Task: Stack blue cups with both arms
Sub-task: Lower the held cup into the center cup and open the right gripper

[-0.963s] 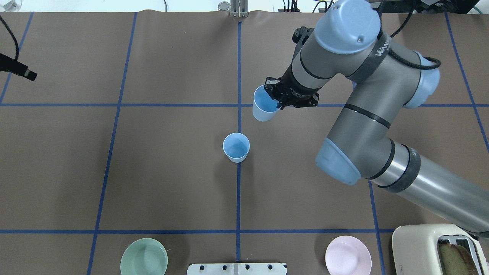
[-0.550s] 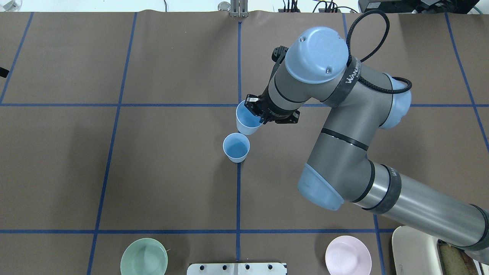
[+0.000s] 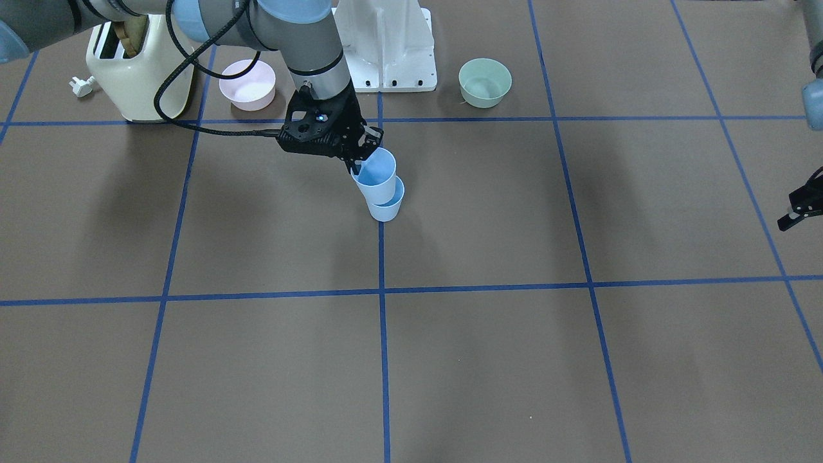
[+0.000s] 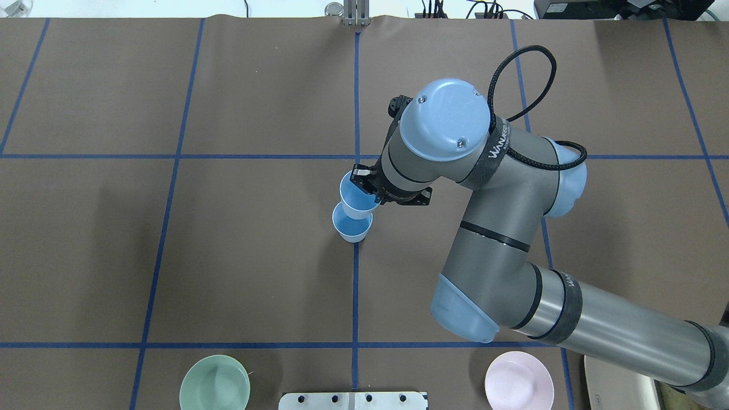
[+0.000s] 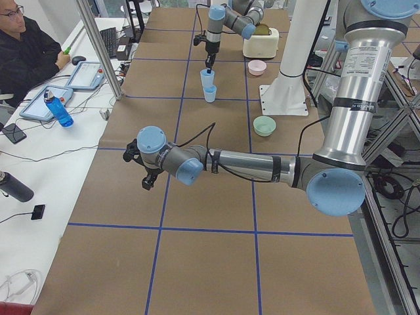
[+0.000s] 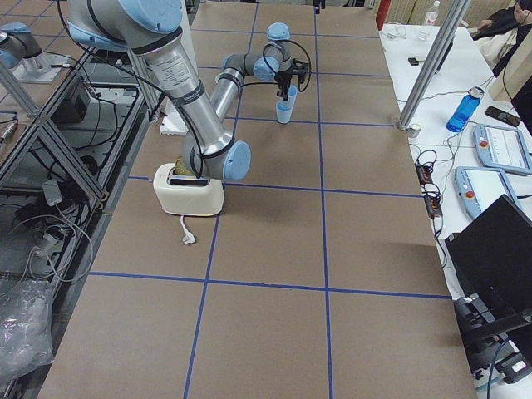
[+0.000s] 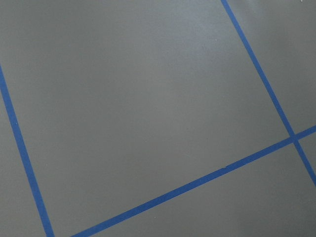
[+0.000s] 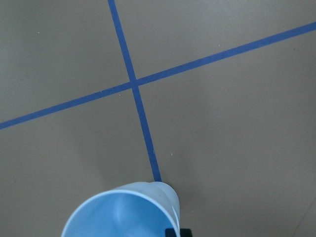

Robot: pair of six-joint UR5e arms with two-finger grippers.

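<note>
One blue cup [image 4: 352,229] stands upright on the centre blue line of the table; it also shows in the front view [image 3: 388,208]. My right gripper [image 4: 369,188] is shut on the rim of the second blue cup [image 4: 354,193] and holds it slightly tilted, its base at the standing cup's mouth. I cannot tell whether it is inside. The held cup shows in the front view [image 3: 376,172] and the right wrist view [image 8: 123,212]. My left gripper [image 3: 796,211] hangs far off at the table's left end; it is open.
A green bowl [image 4: 214,382] and a pink bowl [image 4: 519,380] sit near the robot's edge, either side of the white base pedestal [image 3: 386,45]. A cream toaster [image 3: 132,77] stands beyond the pink bowl. An operator [image 5: 29,49] sits at a side desk.
My right arm has carried the held cup left and toward the robot, from beside the standing cup to directly over it. My left gripper has left the overhead view's left edge.
</note>
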